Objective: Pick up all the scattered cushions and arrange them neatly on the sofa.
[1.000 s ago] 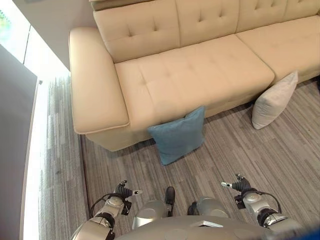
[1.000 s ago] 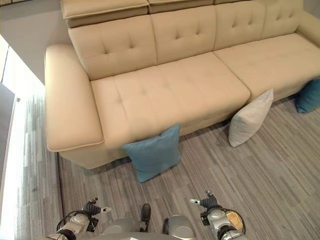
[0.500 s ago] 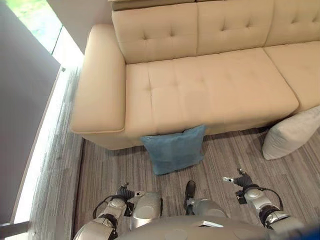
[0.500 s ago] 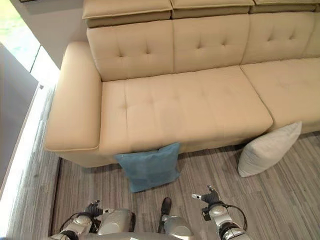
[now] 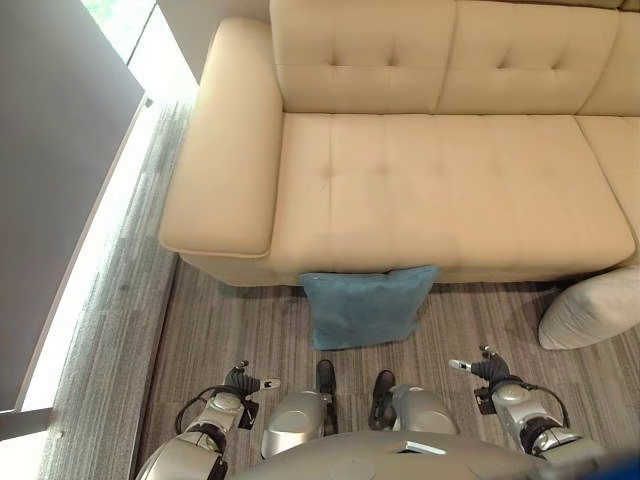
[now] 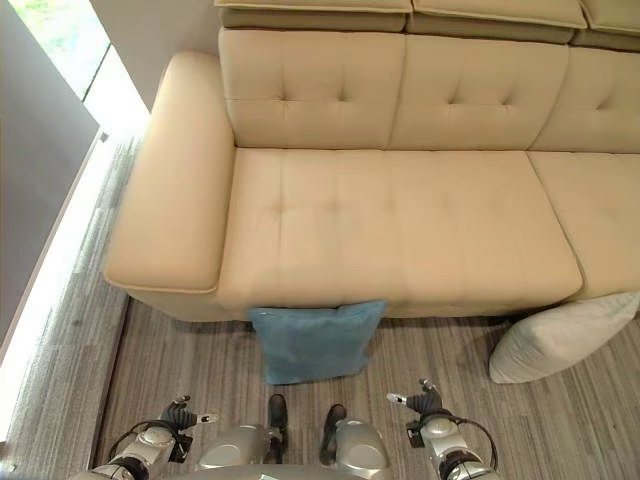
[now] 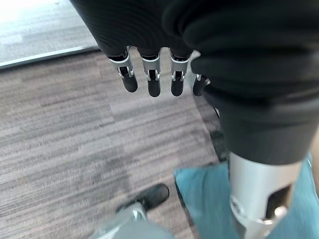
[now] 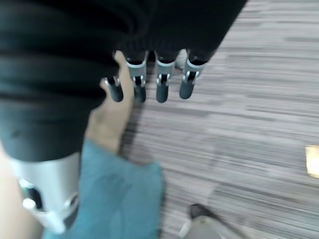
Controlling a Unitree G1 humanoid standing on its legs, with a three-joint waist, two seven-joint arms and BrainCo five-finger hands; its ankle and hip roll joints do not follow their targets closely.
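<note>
Your blue cushion [image 5: 366, 306] stands on the floor [image 5: 230, 330], leaning against the sofa [image 5: 440, 180] front, straight ahead. A pale cushion [image 5: 595, 308] lies on the floor to its right, also against the sofa. Your left hand [image 7: 149, 74] and right hand [image 8: 154, 79] hang low near the floor, fingers [image 7: 152, 84] relaxed, loosely straight, holding nothing.
</note>
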